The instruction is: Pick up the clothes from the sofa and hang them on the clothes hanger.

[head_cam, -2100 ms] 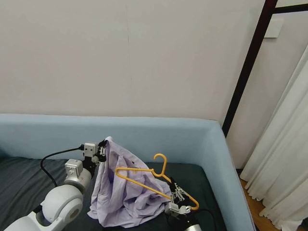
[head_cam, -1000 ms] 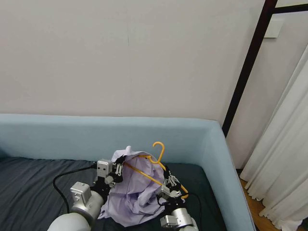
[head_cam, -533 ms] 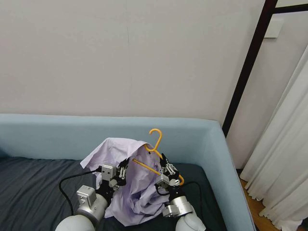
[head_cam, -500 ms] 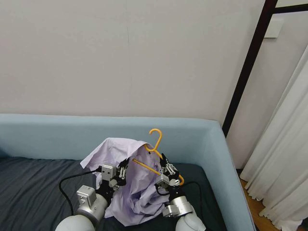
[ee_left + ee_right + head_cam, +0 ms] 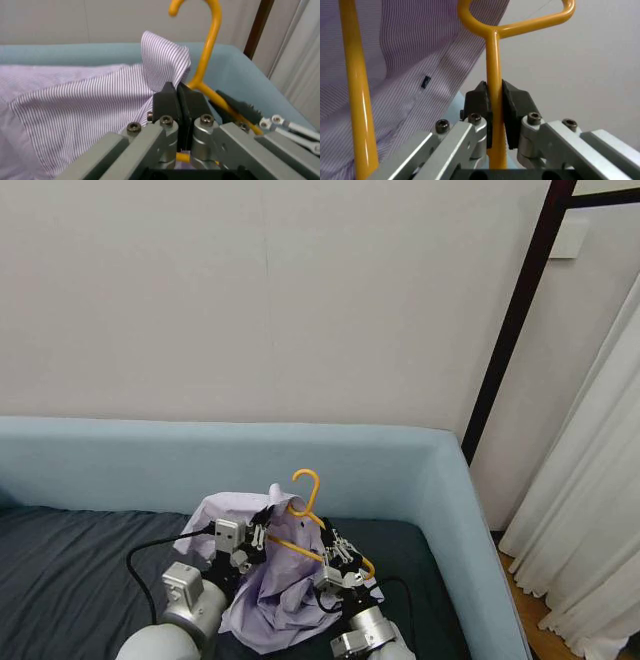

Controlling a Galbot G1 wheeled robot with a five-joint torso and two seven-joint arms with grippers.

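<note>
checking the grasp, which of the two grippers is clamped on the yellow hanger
The right gripper: it is shut on the straight bar of the yellow hanger. The left gripper pinches the striped lilac shirt instead.

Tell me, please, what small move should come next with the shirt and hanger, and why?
Probably the left gripper should open and let go of the shirt: it is shut on fabric beside the hook, while the right gripper clamps the bare arm of the hanger.

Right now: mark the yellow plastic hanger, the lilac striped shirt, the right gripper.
yellow plastic hanger [image 5: 212,37], left wrist view, hook shank.
lilac striped shirt [image 5: 75,108], left wrist view, flat cloth.
right gripper [image 5: 493,93], right wrist view, between fingertips.
</note>
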